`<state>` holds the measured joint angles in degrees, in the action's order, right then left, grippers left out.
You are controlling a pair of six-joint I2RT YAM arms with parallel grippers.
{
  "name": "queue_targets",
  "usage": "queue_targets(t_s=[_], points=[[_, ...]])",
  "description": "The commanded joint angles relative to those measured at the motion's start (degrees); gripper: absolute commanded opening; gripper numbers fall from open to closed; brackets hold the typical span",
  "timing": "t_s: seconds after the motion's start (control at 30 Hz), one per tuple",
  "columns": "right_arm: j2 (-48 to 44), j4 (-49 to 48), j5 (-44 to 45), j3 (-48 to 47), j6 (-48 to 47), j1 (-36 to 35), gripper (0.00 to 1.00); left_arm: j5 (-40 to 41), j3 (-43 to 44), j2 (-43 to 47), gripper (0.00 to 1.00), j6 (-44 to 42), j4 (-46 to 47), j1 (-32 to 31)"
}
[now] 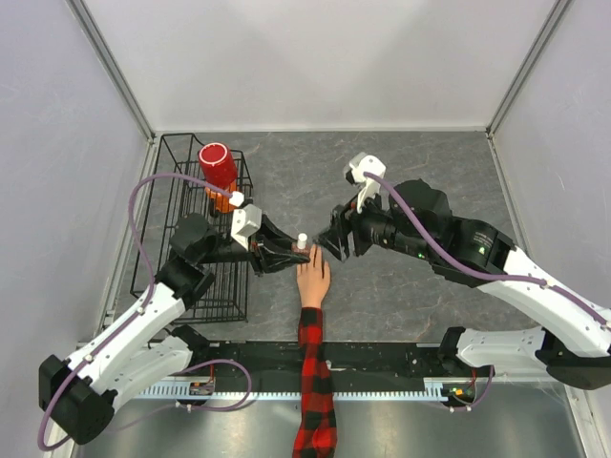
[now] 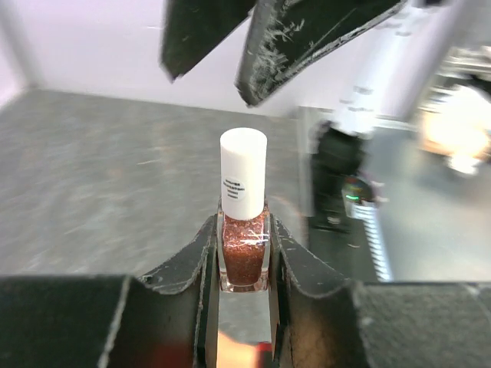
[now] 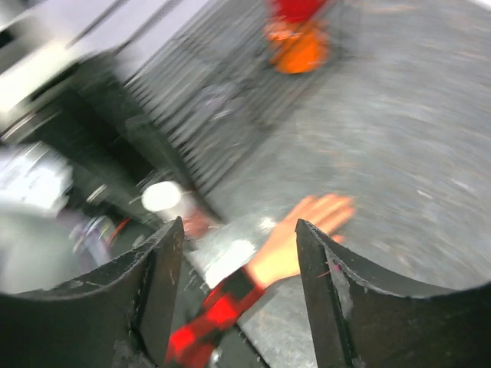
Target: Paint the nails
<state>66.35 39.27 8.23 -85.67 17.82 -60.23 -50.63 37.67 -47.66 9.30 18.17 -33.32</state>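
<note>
While the left tool [image 1: 284, 256] stands clamped on a glitter polish bottle [image 1: 302, 244] with a white cap, just beyond the fingertips of the mannequin hand [image 1: 313, 279], the right tool [image 1: 334, 244] hovers beside those fingertips, to their right, jaws well apart and holding nothing. The hand lies flat on the grey bench [image 1: 401, 191], plaid sleeve [image 1: 315, 382] trailing toward the arms' bases; its nails [image 1: 312, 259], at the fingertips, are too small to make out. A wire rack [image 1: 191, 277] sits left of the hand.

Tiny black print [image 2: 232, 186] on white bottle cap [image 2: 244, 153], too small to read
</note>
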Motion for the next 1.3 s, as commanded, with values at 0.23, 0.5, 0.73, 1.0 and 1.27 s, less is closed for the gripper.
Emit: queue_targets(t_s=[0.23,0.5,0.73,1.0,1.27], points=[[-0.96,-9.21,-33.97,3.67,-8.77,2.13,0.55,-21.61,3.11,-6.66,0.02,16.36,16.54,0.19],[1.15,-11.14,-36.08,3.49,-9.39,2.75,0.47,-22.14,3.2,-6.66,0.02,17.07,17.33,0.1],[2.65,-12.02,-34.34,3.84,-8.07,2.92,0.15,-16.72,3.2,-4.74,0.02,12.78,13.66,0.19],[3.87,-21.95,-17.79,12.81,1.41,-1.19,0.0,22.54,3.38,3.79,0.02,-4.8,-8.23,0.19],[24.08,-4.11,45.74,-7.67,21.64,-27.05,0.0,34.73,0.04,8.72,0.02,-7.37,-6.31,0.01]])
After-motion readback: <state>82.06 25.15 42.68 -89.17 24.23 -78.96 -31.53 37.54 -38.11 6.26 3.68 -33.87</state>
